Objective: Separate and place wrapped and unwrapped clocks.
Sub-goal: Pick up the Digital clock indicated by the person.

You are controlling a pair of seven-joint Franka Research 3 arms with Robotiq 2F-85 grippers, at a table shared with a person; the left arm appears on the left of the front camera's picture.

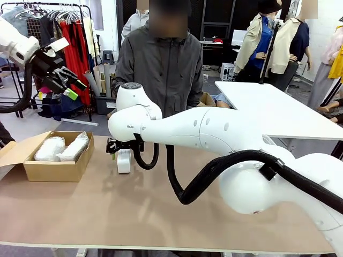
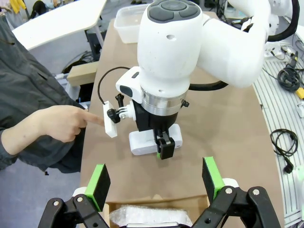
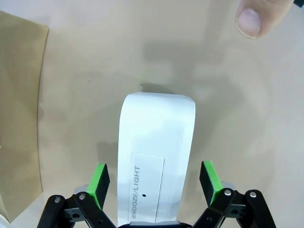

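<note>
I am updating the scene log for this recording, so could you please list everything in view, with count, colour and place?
Wrapped clocks: two, white in crinkly clear plastic, side by side inside the cardboard box.
Unwrapped clock: one, white, printed SNOOZE/LIGHT, on the table between the right gripper's pads, apart from both.
Cardboard box: one, brown, flaps open, left part of the table.
Table: one, brown top.
Clear tray: one, translucent, far end of the table in the left wrist view.
Person's hand: one, finger pointing toward the unwrapped clock.
Left gripper: black, green pads, open, raised above the box.
Right gripper: black, green pads, open, astride the unwrapped clock.
</note>
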